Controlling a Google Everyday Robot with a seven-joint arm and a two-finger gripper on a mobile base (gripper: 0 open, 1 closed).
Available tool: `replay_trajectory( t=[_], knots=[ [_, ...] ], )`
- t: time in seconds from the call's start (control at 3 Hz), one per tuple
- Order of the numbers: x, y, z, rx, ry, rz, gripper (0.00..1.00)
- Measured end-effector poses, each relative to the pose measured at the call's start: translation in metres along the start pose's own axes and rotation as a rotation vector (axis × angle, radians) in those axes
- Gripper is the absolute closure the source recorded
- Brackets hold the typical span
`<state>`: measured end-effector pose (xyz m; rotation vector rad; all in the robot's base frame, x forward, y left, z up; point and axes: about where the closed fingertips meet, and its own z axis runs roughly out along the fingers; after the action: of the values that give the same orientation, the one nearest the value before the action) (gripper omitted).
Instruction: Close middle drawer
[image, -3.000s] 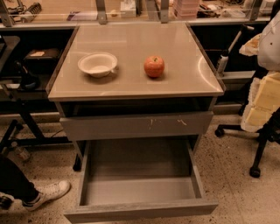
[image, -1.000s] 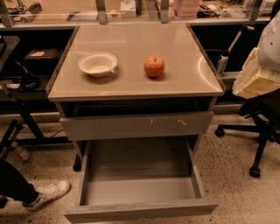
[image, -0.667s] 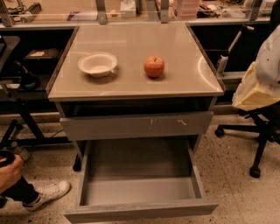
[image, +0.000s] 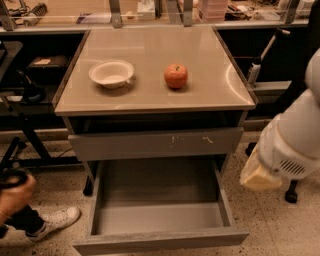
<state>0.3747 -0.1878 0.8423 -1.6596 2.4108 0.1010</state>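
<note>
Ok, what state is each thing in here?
middle drawer: pulled far out, empty.
scratched drawer front: looks slightly out.
bowl: upright, empty, on the cabinet top.
apple: whole, beside the bowl, not touching it.
gripper: right of the middle drawer, apart from it.

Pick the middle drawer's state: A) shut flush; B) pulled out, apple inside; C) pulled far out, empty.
C: the middle drawer stands far out with a bare floor; the apple sits on the cabinet top. The gripper is in view, with the white arm, at the right.
</note>
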Motion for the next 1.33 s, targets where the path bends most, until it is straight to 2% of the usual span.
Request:
replay_trajectory(
  t=[0.33,0.67,1.0,1.33],
  knots=[
    [0.022,0.043,0.075,-0.141,0.048,0.037,1.0],
    [0.032,0.056,0.087,-0.172,0.073,0.04,1.0],
    [0.031,0.055,0.086,-0.17,0.071,0.039,1.0],
    [0.043,0.069,0.139,-0.247,0.078,0.079,1.0]
  ],
)
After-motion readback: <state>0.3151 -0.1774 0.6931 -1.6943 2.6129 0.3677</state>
